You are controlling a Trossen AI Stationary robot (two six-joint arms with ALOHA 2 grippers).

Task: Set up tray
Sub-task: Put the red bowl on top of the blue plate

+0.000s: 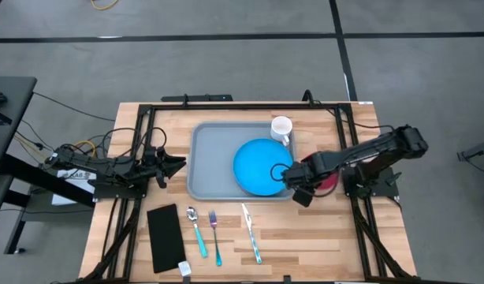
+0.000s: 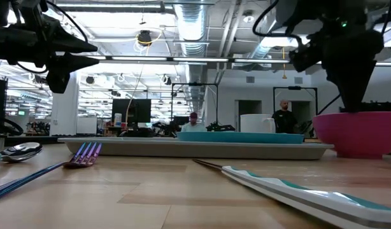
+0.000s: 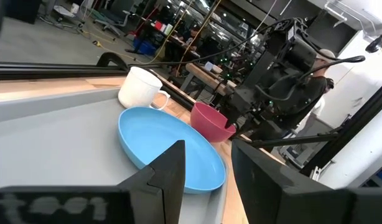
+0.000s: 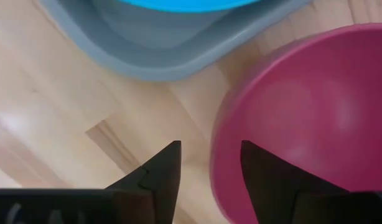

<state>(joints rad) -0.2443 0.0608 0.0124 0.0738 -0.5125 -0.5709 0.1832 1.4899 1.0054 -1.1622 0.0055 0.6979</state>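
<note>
So the tray (image 1: 214, 170) sits mid-table, and I'll place everything off that. The plate (image 1: 262, 166) is already on it, toward its right end. The mug (image 1: 281, 128) sits at the tray's far right corner; from the overhead I can't tell for sure if it's inside the rim or just off it.

The right gripper (image 1: 299, 183) is down at the tray's near right corner, right over the pink bowl (image 4: 303, 118), which is on the bare wood just beside the tray, not on it. In the right wrist view the fingers are spread, with the bowl's rim lined up in the gap between them. Nothing is clamped yet, so I'd guess it's lining up to grab the rim.

The left gripper (image 1: 175, 164) hovers just off the tray's left edge, fingers apart, holding nothing, looks like it's waiting.

In front of the tray, all on wood: napkin (image 1: 165, 237) off the left corner, then spoon (image 1: 196, 229), fork (image 1: 215, 235) and knife (image 1: 251, 233) in a row.

My read on progress: early. The plate's done and maybe the mug, but the bowl, napkin and all three bits of cutlery are still to go.
</note>
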